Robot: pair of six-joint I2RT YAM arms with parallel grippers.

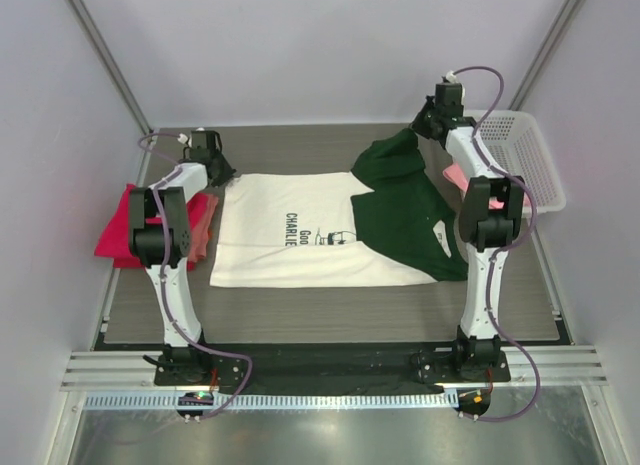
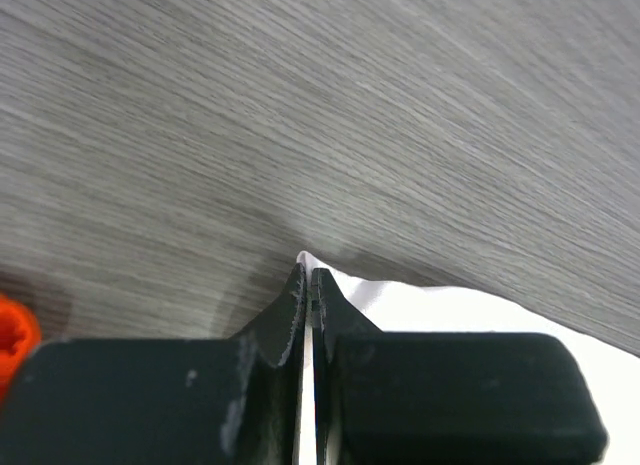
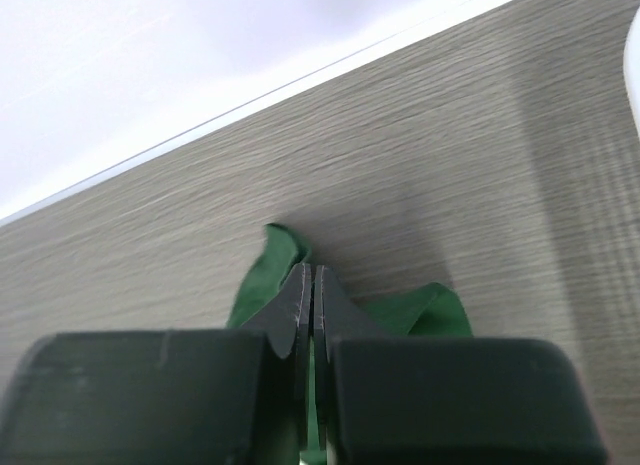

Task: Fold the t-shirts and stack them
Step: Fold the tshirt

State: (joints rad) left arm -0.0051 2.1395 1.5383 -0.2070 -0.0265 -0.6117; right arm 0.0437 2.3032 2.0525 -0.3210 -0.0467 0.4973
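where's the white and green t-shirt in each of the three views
Top external: white and green t-shirt spread mid-frame, green end right.
Left wrist: its white corner pinched in the shut left tool.
Right wrist: its green edge pinched in the shut right tool.
Shared landmark: grey wood-grain table.

One white-and-green shirt [image 1: 300, 240], one red shirt [image 1: 118, 227], one salmon shirt [image 1: 204, 225], one pink shirt [image 1: 455, 173], one basket [image 1: 532, 157], two arms, left arm [image 1: 172, 275], right arm [image 1: 487, 275]

One high view, two close-ups.
From above and behind the arm bases [image 1: 185, 363], the top camera sees the whole table [image 1: 330, 320]; wrist cameras sit low behind the left gripper [image 2: 308, 277] and right gripper [image 3: 310, 273], each sharing the far edge of the t-shirt [image 1: 300, 235].
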